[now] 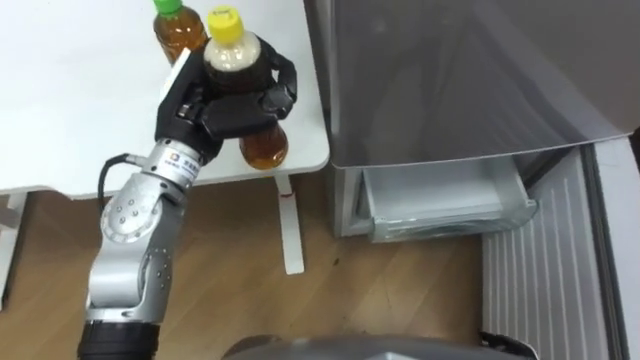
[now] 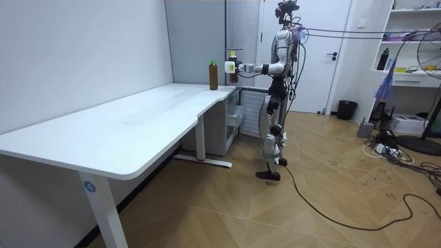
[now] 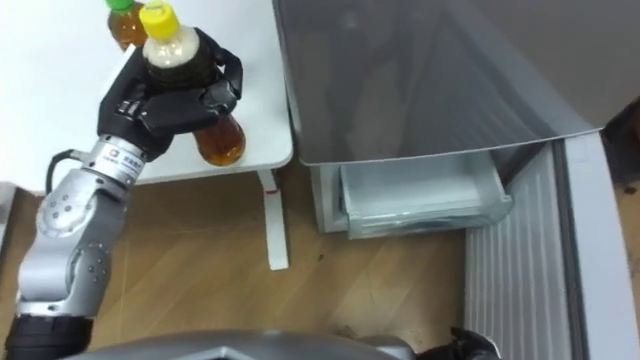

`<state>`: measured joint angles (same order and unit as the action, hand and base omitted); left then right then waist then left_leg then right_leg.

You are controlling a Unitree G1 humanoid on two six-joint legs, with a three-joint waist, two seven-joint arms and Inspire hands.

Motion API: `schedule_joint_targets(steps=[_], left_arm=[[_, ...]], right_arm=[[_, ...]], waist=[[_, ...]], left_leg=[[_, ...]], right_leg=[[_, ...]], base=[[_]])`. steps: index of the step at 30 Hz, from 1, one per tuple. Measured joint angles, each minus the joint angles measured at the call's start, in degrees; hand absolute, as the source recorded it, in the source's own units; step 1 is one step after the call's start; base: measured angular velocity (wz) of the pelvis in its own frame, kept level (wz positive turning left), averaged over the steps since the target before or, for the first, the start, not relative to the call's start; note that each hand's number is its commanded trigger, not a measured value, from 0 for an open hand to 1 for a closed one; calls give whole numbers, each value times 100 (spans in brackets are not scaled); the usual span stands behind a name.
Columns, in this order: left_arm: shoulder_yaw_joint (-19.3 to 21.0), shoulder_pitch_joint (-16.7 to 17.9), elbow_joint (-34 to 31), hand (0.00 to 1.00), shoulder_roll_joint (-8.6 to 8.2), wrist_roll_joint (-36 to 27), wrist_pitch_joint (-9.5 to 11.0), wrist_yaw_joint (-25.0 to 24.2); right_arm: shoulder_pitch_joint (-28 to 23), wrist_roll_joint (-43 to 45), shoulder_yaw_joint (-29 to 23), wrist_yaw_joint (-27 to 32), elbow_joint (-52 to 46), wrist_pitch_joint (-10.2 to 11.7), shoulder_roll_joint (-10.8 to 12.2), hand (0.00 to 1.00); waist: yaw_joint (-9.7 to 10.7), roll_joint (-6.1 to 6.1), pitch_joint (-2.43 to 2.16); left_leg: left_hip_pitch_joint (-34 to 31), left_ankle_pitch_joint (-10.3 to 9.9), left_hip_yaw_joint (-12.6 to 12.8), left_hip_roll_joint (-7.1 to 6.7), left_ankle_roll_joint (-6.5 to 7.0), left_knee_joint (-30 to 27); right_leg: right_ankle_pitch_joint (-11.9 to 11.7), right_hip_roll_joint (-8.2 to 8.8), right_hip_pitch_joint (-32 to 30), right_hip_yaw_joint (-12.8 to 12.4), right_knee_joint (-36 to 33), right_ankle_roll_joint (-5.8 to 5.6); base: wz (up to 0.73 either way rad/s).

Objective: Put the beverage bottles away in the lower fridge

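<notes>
Bottle (image 1: 240,58) with yellow cap is upright, cap up, in the left hand (image 1: 232,112), fingers curled round its middle.

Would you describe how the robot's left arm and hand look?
The left hand is black with segmented fingers; the arm is made of rounded silver-grey segments with small screw holes, a white wrist label and a looping black cable.

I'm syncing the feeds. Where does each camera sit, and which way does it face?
Left eye view: on the head, looking down at the table and open fridge drawer; the left arm and left hand gripping the yellow-capped bottle show.
Right eye view: beside it, same downward look, same arm.
Room view: off near the table's other end, facing along it to the whole standing robot.
All share the table, that bottle and a green-capped bottle.
</notes>
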<state>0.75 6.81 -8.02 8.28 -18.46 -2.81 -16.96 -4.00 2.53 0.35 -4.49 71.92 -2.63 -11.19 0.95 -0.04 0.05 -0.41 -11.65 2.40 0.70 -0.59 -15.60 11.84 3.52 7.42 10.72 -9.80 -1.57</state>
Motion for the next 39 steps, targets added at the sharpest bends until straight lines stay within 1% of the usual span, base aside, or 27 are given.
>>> schedule_joint_targets(steps=[1,3,4,6,8,9,10,11,13,14,15,17,19,21,22,26,30,31,35,37,38,39], left_arm=[[1,13,-1,100,15,0,0,11],[-3,32,-1,100,23,-1,0,19],[-11,39,-1,100,17,-4,0,18],[-61,42,-10,100,7,-11,0,1],[-104,73,-32,100,0,-11,0,-29],[-111,86,-30,100,-9,-10,1,-87],[-111,101,-28,100,-8,-10,1,-152],[-111,110,-28,100,-8,-10,2,-182],[-106,162,-29,100,-15,-12,4,-274],[-109,176,-30,100,-24,-7,4,-291],[-110,213,-29,100,-44,0,3,-339],[-115,300,-29,100,-86,-6,3,-405],[-165,383,-27,100,-67,-10,3,-396],[-239,426,14,100,-67,-40,3,-396],[-297,430,88,100,-68,-133,3,-397],[-429,485,256,100,-64,-236,4,-419],[-546,701,284,100,-61,-235,2,-496],[-565,744,287,100,-61,-236,2,-522],[-664,747,289,100,-48,-240,1,-574],[-677,747,288,100,-32,-240,1,-681],[-680,747,288,100,-31,-240,1,-700],[-692,746,288,100,-31,-240,1,-733]], right_arm=[[4,68,93,4,-114,-1,-30,0],[8,218,207,18,-234,-3,-57,0],[8,290,316,31,-328,-3,-63,0],[7,415,355,60,-440,-4,-90,0],[8,484,358,26,-700,10,-51,0],[28,514,394,-41,-879,58,-5,0],[43,532,440,-141,-1030,135,52,0],[44,531,491,-209,-1123,154,73,0],[57,667,532,-474,-1578,155,181,0],[55,728,537,-520,-1704,151,211,0],[56,864,577,-625,-1934,148,268,0],[52,933,649,-759,-2233,146,334,0],[55,917,769,-878,-2510,151,437,0],[54,896,907,-949,-2606,154,457,0],[51,895,985,-958,-2672,151,458,0],[50,902,1028,-1121,-3023,170,453,0],[7,894,1146,-1252,-3323,192,440,0],[-1,891,1180,-1342,-3402,190,426,0],[-2,880,1209,-1656,-3755,161,404,0],[-3,645,1213,-1845,-3968,158,394,0],[-4,582,1219,-1885,-4008,153,394,0],[-13,528,1225,-1996,-4121,126,392,0]], waist=[[-6,26,7],[-30,58,5],[-66,80,2],[-146,92,-5],[-238,92,-4],[-279,84,1],[-287,64,16],[-298,60,16],[-395,40,28],[-406,33,32],[-417,8,24],[-424,-15,23],[-412,-42,24],[-410,-53,31],[-419,-53,30],[-410,-45,32],[-384,-47,36],[-384,-43,47],[-385,-26,65],[-382,-33,72],[-380,-43,70],[-365,-50,59]], left_leg=[[-20,0,-27,-3,0,-13],[-6,1,-45,-5,0,-17],[3,1,-48,-6,0,-18],[7,3,-49,-7,0,-15],[20,6,-50,-6,-3,-13],[48,6,-55,-8,-3,-10],[82,6,-74,-12,-3,-2],[90,6,-86,-15,-3,-2],[70,6,-103,-24,-3,-1],[56,6,-107,-27,-3,-7],[6,7,-127,-39,-1,-24],[-26,11,-155,-60,6,-34],[-115,11,-205,-71,6,-91],[-151,11,-237,-75,6,-110],[-162,11,-256,-78,6,-113],[-179,11,-263,-77,6,-140],[-166,11,-263,-75,6,-159],[-169,11,-263,-73,6,-168],[-195,10,-264,-63,8,-179],[-226,9,-264,-65,8,-176],[-246,9,-264,-67,9,-183],[-291,10,-264,-70,9,-202]], right_leg=[[-3,0,15,40,-1,4],[-3,0,46,60,0,4],[-3,0,59,62,-2,4],[-3,0,59,64,-5,4],[-3,0,60,60,-4,4],[-3,0,78,66,0,4],[-2,3,92,91,6,3],[-1,5,107,106,6,1],[6,14,104,154,18,-10],[11,19,96,169,19,-11],[26,29,73,209,19,-7],[34,41,79,232,19,-16],[37,46,64,293,13,-21],[36,48,58,351,10,-21],[36,48,57,362,6,-21],[36,45,67,395,3,-21],[36,48,82,418,-2,-21],[36,47,82,420,-6,-20],[36,44,65,432,-35,-20],[45,41,45,412,-38,-17],[54,40,37,399,-33,-16],[65,35,11,367,-26,-15]], base=[[12],[7],[0],[0],[0],[0],[7],[8],[6],[7],[11],[11],[15],[15],[10],[5],[0],[0],[0],[0],[0],[4]])
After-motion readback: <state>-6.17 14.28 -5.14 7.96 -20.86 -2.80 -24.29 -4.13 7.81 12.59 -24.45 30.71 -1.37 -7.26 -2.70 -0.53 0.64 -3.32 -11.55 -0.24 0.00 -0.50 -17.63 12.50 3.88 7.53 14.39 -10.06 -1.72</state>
